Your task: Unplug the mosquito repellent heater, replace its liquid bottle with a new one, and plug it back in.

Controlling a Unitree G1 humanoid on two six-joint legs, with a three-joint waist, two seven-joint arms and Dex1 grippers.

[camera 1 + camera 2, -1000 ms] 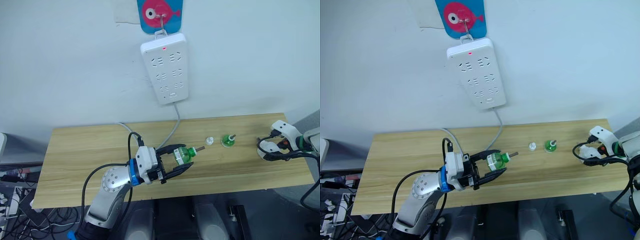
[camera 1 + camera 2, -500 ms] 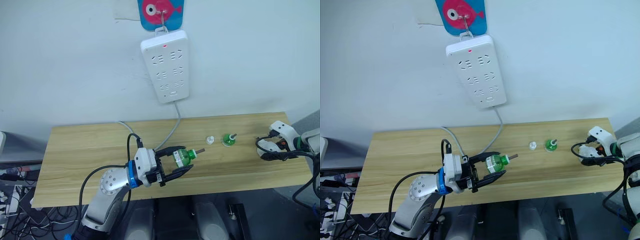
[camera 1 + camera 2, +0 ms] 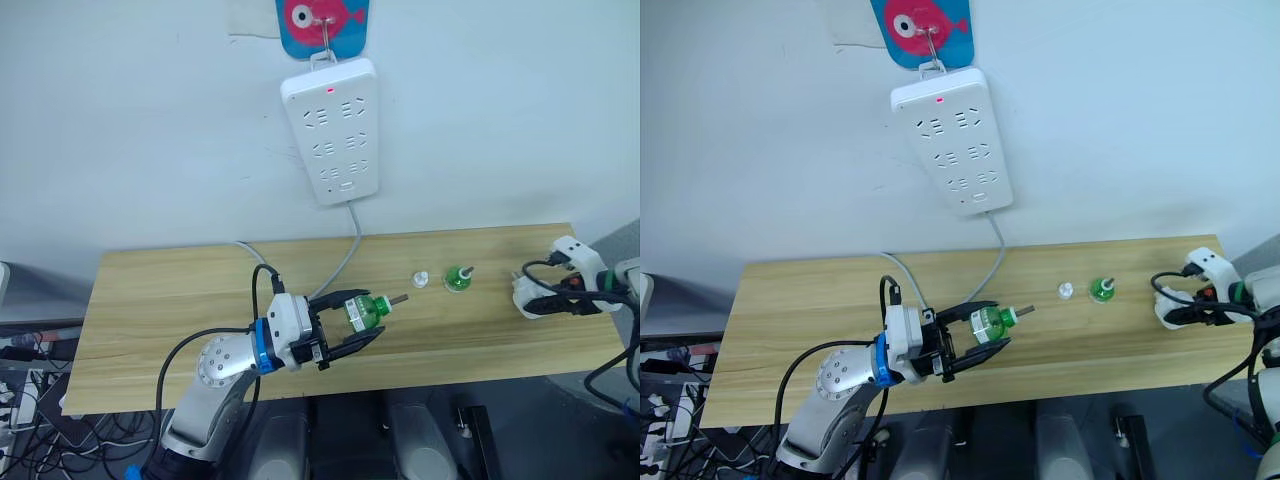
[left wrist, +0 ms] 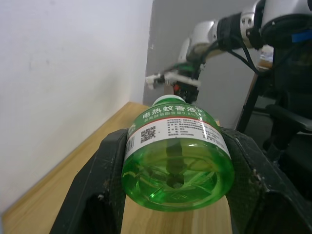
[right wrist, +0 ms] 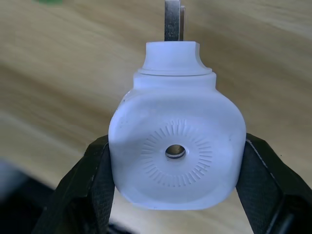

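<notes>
My left gripper [image 3: 372, 315] is shut on a green liquid bottle [image 3: 364, 311] held on its side well above the table's front middle, wick end pointing right. In the left wrist view the bottle [image 4: 178, 146] sits squeezed between both black fingers [image 4: 97, 195]. At the table's right end my right gripper [image 3: 538, 295] is shut on the white mosquito repellent heater [image 3: 526, 297]. The right wrist view shows the heater [image 5: 176, 151] with its round vent hole facing the camera and metal prongs pointing away. A second small green bottle [image 3: 458, 279] stands upright right of centre.
A small white cap [image 3: 421, 279] lies just left of the standing bottle. The white power strip [image 3: 332, 130] hangs on the wall from a fish hook, red light on, its grey cable [image 3: 345, 262] running down onto the wooden table [image 3: 160, 300].
My right gripper has turned and shifted a little at the table's right end, closing on the heater. The left gripper and its bottle have barely moved.
</notes>
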